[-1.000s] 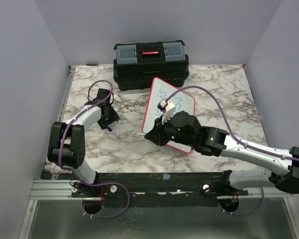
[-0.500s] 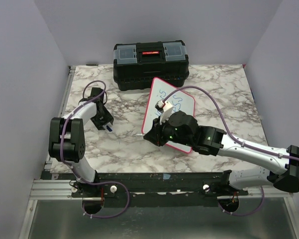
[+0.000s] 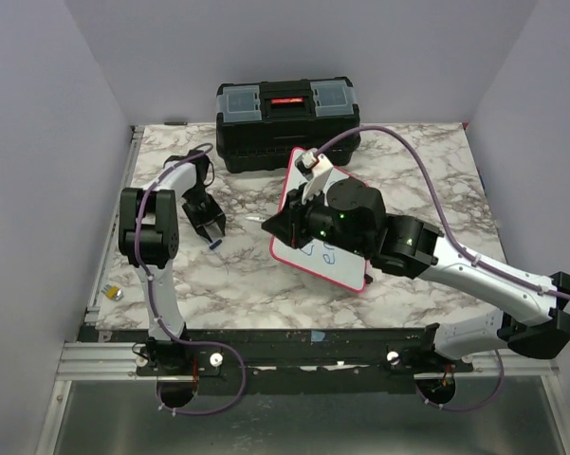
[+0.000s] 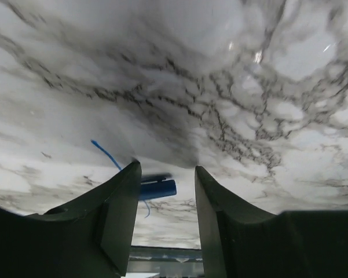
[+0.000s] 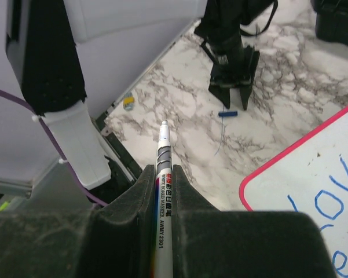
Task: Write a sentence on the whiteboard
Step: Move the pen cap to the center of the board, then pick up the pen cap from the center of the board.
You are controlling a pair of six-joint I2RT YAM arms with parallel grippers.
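Note:
The whiteboard (image 3: 334,268), white with a pink-red frame, lies right of the table's centre, and my right arm hides much of it. Blue letters of the sentence (image 3: 322,251) show on it. In the right wrist view the board's corner (image 5: 312,168) shows "Lov" (image 5: 336,197). My right gripper (image 3: 283,227) is shut on a white whiteboard marker (image 5: 164,174), whose tip (image 3: 256,219) points left, off the board. My left gripper (image 3: 211,232) is open and points down at the table. A small blue cap (image 4: 156,188) lies between its fingers, by the left one.
A black toolbox (image 3: 286,121) stands at the back, just behind the board. A thin blue thread lies on the marble by the cap. A small yellow object (image 3: 114,293) lies at the table's left edge. Grey walls close in on both sides.
My right gripper has moved toward the back with the marker, and now covers the board's upper part instead of its lower part. My left arm has swung, but its gripper stays by the blue cap.

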